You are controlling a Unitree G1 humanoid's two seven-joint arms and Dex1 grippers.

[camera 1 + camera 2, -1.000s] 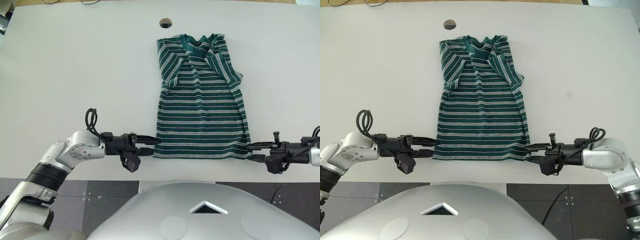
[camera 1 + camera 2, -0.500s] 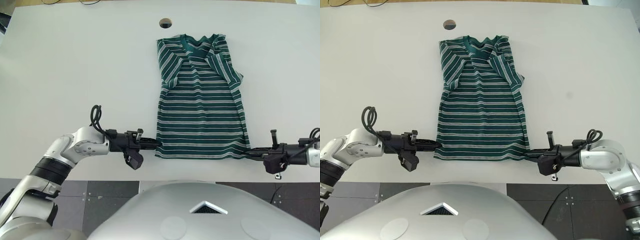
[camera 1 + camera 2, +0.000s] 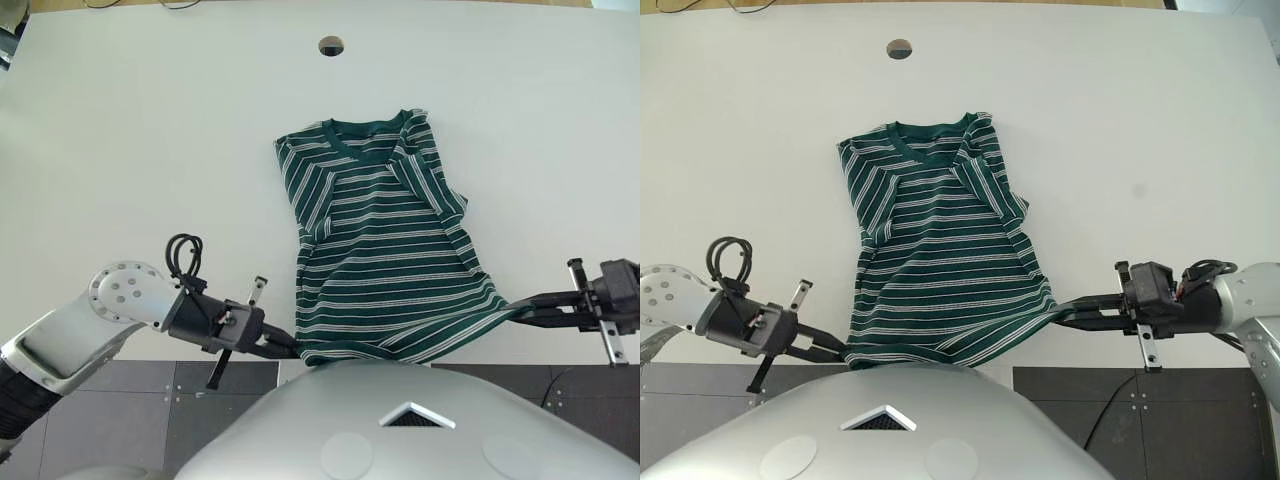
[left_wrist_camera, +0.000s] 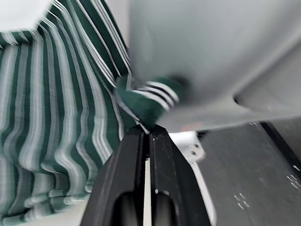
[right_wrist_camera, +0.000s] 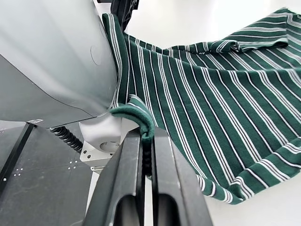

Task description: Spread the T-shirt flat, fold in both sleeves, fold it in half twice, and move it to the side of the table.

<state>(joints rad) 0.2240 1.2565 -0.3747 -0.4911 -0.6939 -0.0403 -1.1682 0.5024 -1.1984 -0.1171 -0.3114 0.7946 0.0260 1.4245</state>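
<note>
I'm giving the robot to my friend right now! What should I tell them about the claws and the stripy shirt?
Left claw: shut on one hem corner of the T-shirt.
Right claw: shut on the other hem corner.
T-shirt: on the middle of the table, collar at the far end, hem at the near edge.
Done: both sleeves look folded in.
Left: fold it in half twice, then move it to the side.

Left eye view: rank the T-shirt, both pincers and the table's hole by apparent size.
1. The T-shirt, by far the largest.
2. The left pincer and right pincer look roughly alike, so they are not ranked against each other.
3. The hole in the table, the smallest.
</note>
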